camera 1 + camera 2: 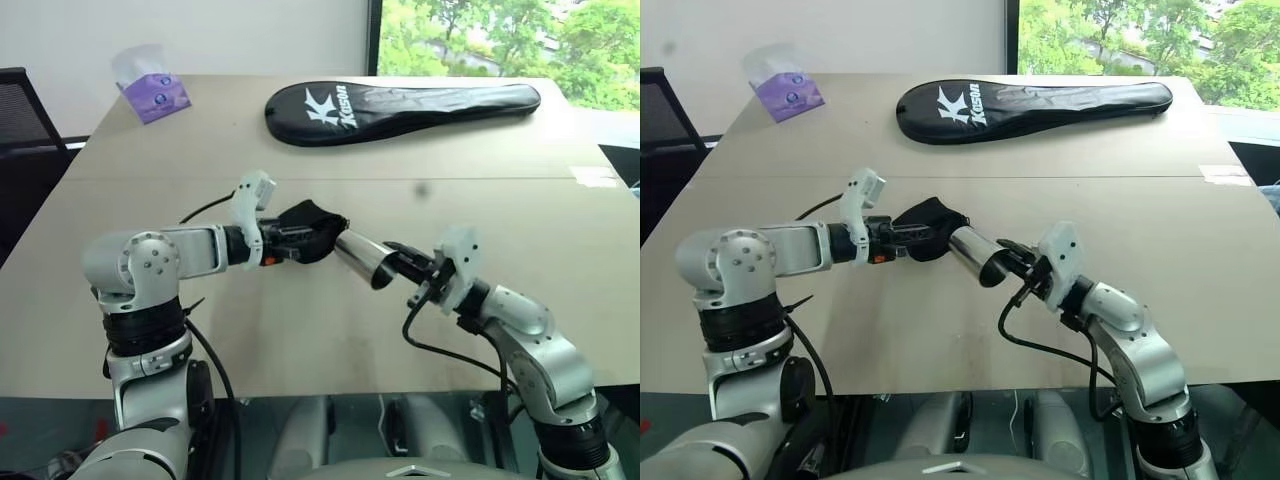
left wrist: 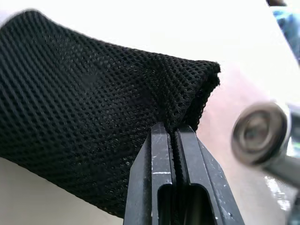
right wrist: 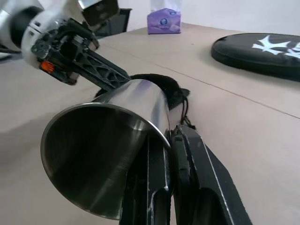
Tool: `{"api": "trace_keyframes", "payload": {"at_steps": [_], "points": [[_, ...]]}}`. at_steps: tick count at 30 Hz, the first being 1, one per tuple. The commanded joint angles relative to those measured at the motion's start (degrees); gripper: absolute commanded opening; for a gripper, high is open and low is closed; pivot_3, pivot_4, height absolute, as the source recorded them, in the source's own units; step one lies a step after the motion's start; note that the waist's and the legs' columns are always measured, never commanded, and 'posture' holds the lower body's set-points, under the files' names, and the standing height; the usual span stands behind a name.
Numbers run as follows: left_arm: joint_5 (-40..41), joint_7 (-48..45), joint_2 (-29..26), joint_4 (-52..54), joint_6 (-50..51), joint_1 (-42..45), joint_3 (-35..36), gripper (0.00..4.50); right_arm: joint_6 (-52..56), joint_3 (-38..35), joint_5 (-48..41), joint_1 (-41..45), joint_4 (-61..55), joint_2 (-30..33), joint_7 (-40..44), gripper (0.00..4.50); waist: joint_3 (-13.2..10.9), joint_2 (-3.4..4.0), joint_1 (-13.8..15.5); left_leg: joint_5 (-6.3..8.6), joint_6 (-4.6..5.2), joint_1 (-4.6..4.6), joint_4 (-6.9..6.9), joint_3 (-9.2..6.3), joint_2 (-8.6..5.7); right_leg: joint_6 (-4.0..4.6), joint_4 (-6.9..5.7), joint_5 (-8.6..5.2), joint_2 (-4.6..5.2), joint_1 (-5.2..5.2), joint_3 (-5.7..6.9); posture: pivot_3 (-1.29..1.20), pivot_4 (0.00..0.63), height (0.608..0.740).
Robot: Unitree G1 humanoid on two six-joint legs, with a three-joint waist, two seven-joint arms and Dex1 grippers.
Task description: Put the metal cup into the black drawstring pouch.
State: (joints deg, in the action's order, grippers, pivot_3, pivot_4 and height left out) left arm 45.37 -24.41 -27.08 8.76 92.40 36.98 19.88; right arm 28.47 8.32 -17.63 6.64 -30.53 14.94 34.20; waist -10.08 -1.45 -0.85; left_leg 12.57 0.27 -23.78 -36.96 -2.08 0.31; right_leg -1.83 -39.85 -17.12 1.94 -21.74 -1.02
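**A:** So what stage is this at? Looks like both things are already off the table.

**B:** Yep. The left gripper (image 1: pixel 282 240) is pressed together on a fold of the pouch (image 1: pixel 312 230), pinching the mesh right at its edge, so the bag hangs in the air over the middle of the table (image 1: pixel 300 330). The right gripper (image 1: pixel 392 262) is pinched on the rim of the cup (image 1: pixel 362 258), 1 finger inside the mouth and 1 outside as far as I can tell. The cup lies roughly level, base aimed at the pouch, mouth facing back toward the right arm.

**A:** Touching yet?

**B:** The base is right at the pouch, maybe just brushing it. Can't tell if it's inside at all. I'd call this the insertion step, about to start.

**A:** What does the next move need?

**B:** My guess: finding the opening. From the left wrist view the fabric looks folded shut where it's pinched, and I can't see a clear mouth. So the cup base has to nose into the gap and push along its own axis, while the left side holds steady. If it misses, it'll just shove the bag sideways.

**A:** And the racket cover (image 1: pixel 400 108) and tissue pack (image 1: pixel 152 92)?

**B:** Far edge of the table, well apart from all this.
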Motion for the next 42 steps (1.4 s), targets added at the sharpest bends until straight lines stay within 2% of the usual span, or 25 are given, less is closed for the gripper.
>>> {"api": "trace_keyframes", "payload": {"at_steps": [1, 6, 14, 24, 27, 33, 35, 39, 41, 42], "points": [[8.5, 3.5, -1.5, -2.9, 0.1, 0.9, 2.0, 0.0, -2.5, -0.4, -2.8, 0.2, -0.1, -1.8, -0.1, 0.01, 0.0, 0.0, 0.0, 0.0, 0.0, 0.0, 0.0, 0.0, 0.0, 0.0, 0.0, 0.0, 0.0, 0.0, 0.0, 0.0, 0.15, 0.74], [15.5, 8.2, -3.0, -6.3, 0.1, 0.9, 0.4, 0.0, -4.0, -0.4, -4.0, 0.9, 2.6, -3.4, -0.1, 0.01, 0.0, 0.0, 0.0, 0.0, -0.01, 0.01, 0.0, -0.06, 0.0, 0.01, -0.01, 0.0, 0.02, 0.0, -0.05, 0.0, 0.15, 0.74], [21.6, 13.8, -3.3, -8.8, 0.1, 2.5, -2.5, 0.0, -11.1, 2.2, -1.9, 3.6, 13.1, -5.7, 1.4, 0.01, 0.0, 0.0, 0.0, -0.01, -0.02, 0.01, 0.01, -0.03, -0.01, 0.01, -0.02, 0.0, 0.01, -0.01, -0.05, 0.0, 0.15, 0.74], [23.4, 14.9, -4.7, -5.2, 0.1, 2.8, -5.3, 0.0, -17.5, 9.8, 14.1, 7.1, 28.5, -3.6, -3.6, 0.01, 0.0, 0.0, -0.2, -0.15, -0.27, 0.02, 0.03, 0.02, -0.02, 0.01, -0.01, 0.0, 0.0, -0.03, -0.06, 0.0, 0.15, 0.74], [24.4, 15.3, -5.2, -3.3, 0.1, 1.3, -5.5, 0.0, -17.0, 9.3, 14.4, 8.3, 30.7, -5.7, -6.0, 0.01, 0.0, 0.01, -0.2, -0.16, -0.28, 0.06, 0.04, 0.03, 0.0, 0.01, -0.03, 0.0, 0.0, -0.02, -0.1, 0.0, 0.15, 0.74], [26.6, 16.0, -5.0, 1.4, 0.1, -0.9, -5.2, 0.0, -10.7, 4.3, 3.7, 14.5, 36.4, -16.6, -5.5, 0.01, 0.0, 0.0, -0.3, -0.16, -0.3, 0.07, 0.09, 0.02, 0.02, 0.02, -0.02, 0.01, 0.0, -0.02, -0.23, 0.0, 0.15, 0.74], [26.7, 16.7, -4.3, 1.9, 0.1, -0.3, -4.6, 0.0, -12.4, 5.5, 6.9, 17.7, 40.8, -17.4, -6.7, 0.01, 0.0, 0.01, -0.3, -0.16, -0.3, 0.06, 0.09, 0.03, 0.0, 0.03, -0.02, 0.02, 0.0, -0.03, -0.22, 0.0, 0.15, 0.74], [28.9, 19.1, -1.2, 3.0, 0.1, 0.3, -1.8, 0.0, -21.2, 13.1, 19.3, 23.7, 50.6, -15.5, -9.2, 0.01, 0.0, 0.01, -0.3, -0.16, -0.29, 0.06, 0.09, 0.02, -0.02, 0.02, -0.02, 0.01, -0.01, -0.04, -0.19, 0.0, 0.15, 0.74], [30.4, 20.4, -0.2, 4.2, 0.1, 0.2, -1.2, 0.0, -24.6, 14.5, 20.3, 25.5, 54.8, -16.4, -8.3, 0.01, 0.0, 0.0, -0.3, -0.16, -0.3, 0.06, 0.09, 0.03, -0.02, 0.02, -0.01, 0.01, -0.01, -0.04, -0.16, 0.0, 0.15, 0.74], [31.6, 20.5, 0.4, 5.4, -0.7, -0.2, -0.9, 0.0, -24.5, 12.7, 16.9, 25.6, 55.6, -18.9, -6.8, 0.01, 0.0, 0.0, -0.4, -0.16, -0.3, 0.06, 0.09, 0.03, -0.02, 0.02, -0.01, 0.01, -0.01, -0.04, -0.18, 0.0, 0.15, 0.74]]}}
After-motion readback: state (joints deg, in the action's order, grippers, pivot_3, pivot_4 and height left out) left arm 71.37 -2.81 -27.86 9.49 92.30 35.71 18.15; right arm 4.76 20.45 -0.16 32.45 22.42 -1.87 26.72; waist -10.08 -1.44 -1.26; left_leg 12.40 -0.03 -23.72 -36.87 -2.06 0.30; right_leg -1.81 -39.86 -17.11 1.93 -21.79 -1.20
